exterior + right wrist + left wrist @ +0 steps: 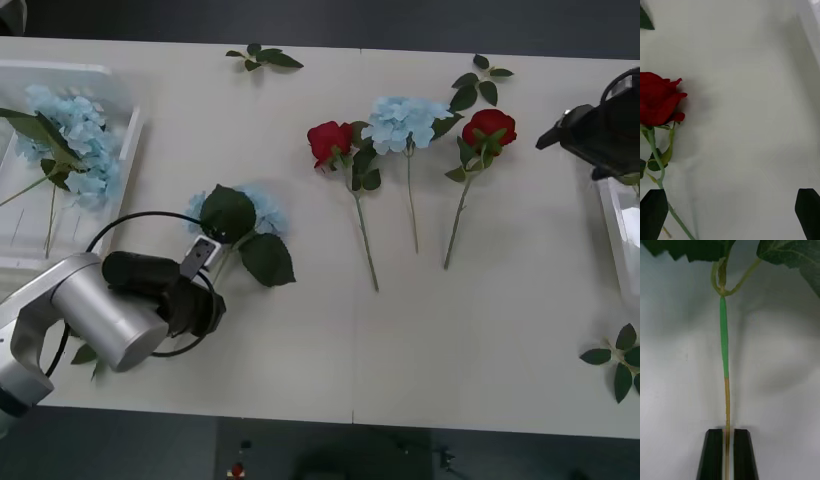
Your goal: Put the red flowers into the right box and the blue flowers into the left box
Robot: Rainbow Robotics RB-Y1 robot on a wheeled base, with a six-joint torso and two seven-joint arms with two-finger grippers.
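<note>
Front view: the left arm reaches in from the lower left of the frame, bent at the elbow, with the left gripper [205, 262] at the stem of a blue flower [262, 208] lying on the table [300, 330] left of centre. More blue flowers [75, 140] lie in the left box [125, 120] at the upper left. Two red flowers [328, 138] [489, 127] and one blue flower [403, 120] lie side by side at upper centre. The right gripper [560, 130] hangs at the right edge above the right box [612, 225].

Right wrist view: the right jaws stand wide apart and released, with a red flower [657, 99] lying on white at the left.

Left wrist view: the left jaws are slightly open around the thin stem [725, 352], with its leaves at the top.
</note>
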